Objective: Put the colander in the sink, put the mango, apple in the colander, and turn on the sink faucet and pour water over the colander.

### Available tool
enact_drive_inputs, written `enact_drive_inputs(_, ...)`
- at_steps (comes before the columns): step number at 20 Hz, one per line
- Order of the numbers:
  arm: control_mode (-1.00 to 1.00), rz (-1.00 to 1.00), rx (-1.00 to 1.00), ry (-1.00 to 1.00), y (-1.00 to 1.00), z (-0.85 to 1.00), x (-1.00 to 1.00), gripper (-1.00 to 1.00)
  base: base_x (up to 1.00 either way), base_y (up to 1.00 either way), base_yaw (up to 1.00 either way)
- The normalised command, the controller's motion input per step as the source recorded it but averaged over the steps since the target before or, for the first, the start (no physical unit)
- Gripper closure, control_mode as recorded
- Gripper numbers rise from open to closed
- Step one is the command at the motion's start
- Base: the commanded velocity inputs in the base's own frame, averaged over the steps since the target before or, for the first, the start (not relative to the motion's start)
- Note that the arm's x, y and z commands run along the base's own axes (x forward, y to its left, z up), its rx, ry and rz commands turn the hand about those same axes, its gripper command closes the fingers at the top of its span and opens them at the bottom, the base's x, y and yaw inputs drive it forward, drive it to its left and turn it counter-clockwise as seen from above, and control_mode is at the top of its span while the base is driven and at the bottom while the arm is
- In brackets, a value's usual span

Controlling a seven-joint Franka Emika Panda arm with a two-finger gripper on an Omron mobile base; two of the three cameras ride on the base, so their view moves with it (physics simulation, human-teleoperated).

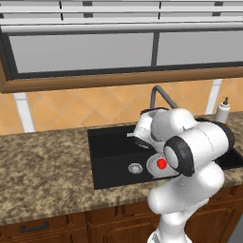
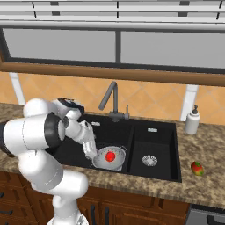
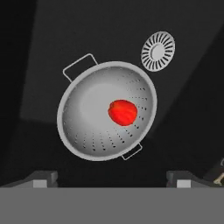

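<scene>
A speckled granite counter holds the black sink. Inside it sits the colander with the apple in it. The arm bends down over the basin; the gripper hovers above, fingers spread and empty. The mango lies on the counter, right of the sink. No writing is legible.

Kitchen in home. Black sink with two basins set in speckled stone counter. Tall dark sink faucet stands behind it. White soap bottle near back wall. Orange tiles on wall, big window above. Brown wood cupboards under counter. Metal colander with red apple sits in sink. Mango lies on counter.
</scene>
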Motion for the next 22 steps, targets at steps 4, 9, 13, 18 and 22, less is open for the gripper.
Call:
enact_drive_inputs(4, -1.00, 0.04, -0.27, 0.08, 0.26, 1.00, -0.14, -1.00, 0.00, 0.00, 0.00)
enact_drive_inputs(9, -1.00, 0.10, -0.14, 0.18, -0.05, 1.00, -0.05, -1.00, 0.00, 0.00, 0.00)
enact_drive_inputs(13, -1.00, 0.20, -0.06, 0.23, -0.28, 1.00, 0.00, -1.00, 0.00, 0.00, 0.00)
enact_drive_inputs(18, -1.00, 0.20, -0.09, 0.11, -0.29, 1.00, -0.28, -1.00, 0.00, 0.00, 0.00)
enact_drive_inputs(22, -1.00, 0.18, -0.18, 0.04, -0.30, 0.76, -0.70, -1.00, 0.00, 0.00, 0.00)
